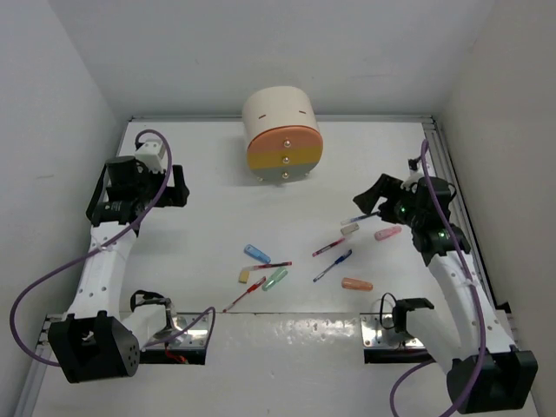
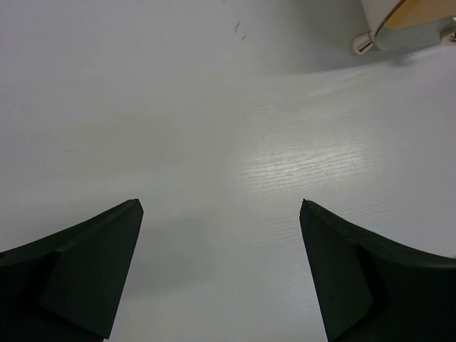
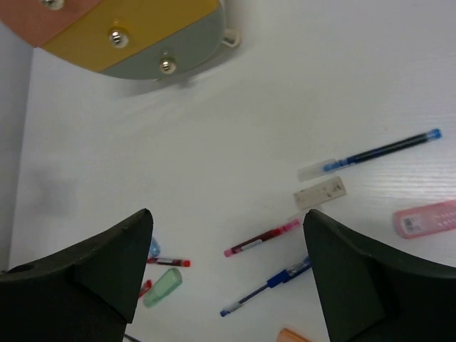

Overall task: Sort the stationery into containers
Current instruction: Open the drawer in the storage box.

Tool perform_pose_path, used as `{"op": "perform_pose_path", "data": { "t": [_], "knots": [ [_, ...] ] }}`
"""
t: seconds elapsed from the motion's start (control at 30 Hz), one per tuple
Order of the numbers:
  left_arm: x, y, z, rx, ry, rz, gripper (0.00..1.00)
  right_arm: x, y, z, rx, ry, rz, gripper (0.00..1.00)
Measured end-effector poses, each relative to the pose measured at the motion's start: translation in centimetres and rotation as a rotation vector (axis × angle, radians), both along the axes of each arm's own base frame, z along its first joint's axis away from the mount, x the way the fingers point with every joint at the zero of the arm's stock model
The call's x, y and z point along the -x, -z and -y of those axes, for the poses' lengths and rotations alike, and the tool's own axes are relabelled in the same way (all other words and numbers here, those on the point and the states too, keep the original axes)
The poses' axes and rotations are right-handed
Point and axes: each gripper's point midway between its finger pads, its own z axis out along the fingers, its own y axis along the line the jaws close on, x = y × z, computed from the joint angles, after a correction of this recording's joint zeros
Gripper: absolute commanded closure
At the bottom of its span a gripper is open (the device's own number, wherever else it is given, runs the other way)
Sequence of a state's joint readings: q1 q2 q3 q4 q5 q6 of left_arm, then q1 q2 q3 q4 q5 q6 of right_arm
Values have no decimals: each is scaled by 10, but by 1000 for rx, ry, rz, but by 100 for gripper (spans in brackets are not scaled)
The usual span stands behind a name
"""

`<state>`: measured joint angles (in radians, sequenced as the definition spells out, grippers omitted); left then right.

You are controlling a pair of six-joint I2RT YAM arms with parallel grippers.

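The cabinet (image 1: 278,111) sits at the far middle of the table (image 1: 208,217), with its peach drawer (image 1: 282,139) and orange-yellow drawer (image 1: 284,157) both shut. All the stationery lies loose on the table in front of it. A blue capsule (image 1: 256,254), tan eraser (image 1: 245,275), green capsule (image 1: 275,279) and two red pens (image 1: 268,265) cluster near the middle. Further right are a pink-red pen (image 1: 328,248), a blue pen (image 1: 333,266) and an orange capsule (image 1: 356,284).

The right gripper (image 1: 369,201) hangs with jaws spread wide and nothing in them (a second blue pen (image 3: 381,149), a cream eraser (image 3: 320,192) and a pink capsule (image 3: 427,219) lie just beside it). The left gripper (image 1: 178,187) is also wide and empty, over bare table at the far left, well apart from the stationery.
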<state>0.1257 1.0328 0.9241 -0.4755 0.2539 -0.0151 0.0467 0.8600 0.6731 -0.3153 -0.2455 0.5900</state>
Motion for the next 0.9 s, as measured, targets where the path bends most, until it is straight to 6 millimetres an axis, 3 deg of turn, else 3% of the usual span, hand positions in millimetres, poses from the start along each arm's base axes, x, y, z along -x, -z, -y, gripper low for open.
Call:
{"op": "perform_pose_path", "data": {
  "t": [0.1, 0.2, 0.37, 0.57, 0.7, 0.77, 0.9],
  "knots": [
    [-2, -1, 0, 11, -7, 4, 3, -5, -4, -18, -56, -68, 4, 20],
    [-3, -2, 3, 18, 8, 14, 5, -18, -8, -49, -115, -158, -36, 31],
    [-3, -4, 15, 54, 72, 21, 5, -60, -30, -111, -226, -266, -58, 43],
    [-5, -11, 23, 78, 121, 49, 5, -107, -37, -154, -381, -250, -107, 56],
    [-8, -12, 27, 77, 161, 64, 5, -128, -25, -171, -450, -216, -178, 56],
    [-9, -10, 29, 81, 177, 61, 5, -134, -19, -179, -473, -205, -210, 48],
    [-12, -5, 33, 97, 209, 49, 4, -143, -14, -190, -490, -196, -232, 44]
  ]
}}
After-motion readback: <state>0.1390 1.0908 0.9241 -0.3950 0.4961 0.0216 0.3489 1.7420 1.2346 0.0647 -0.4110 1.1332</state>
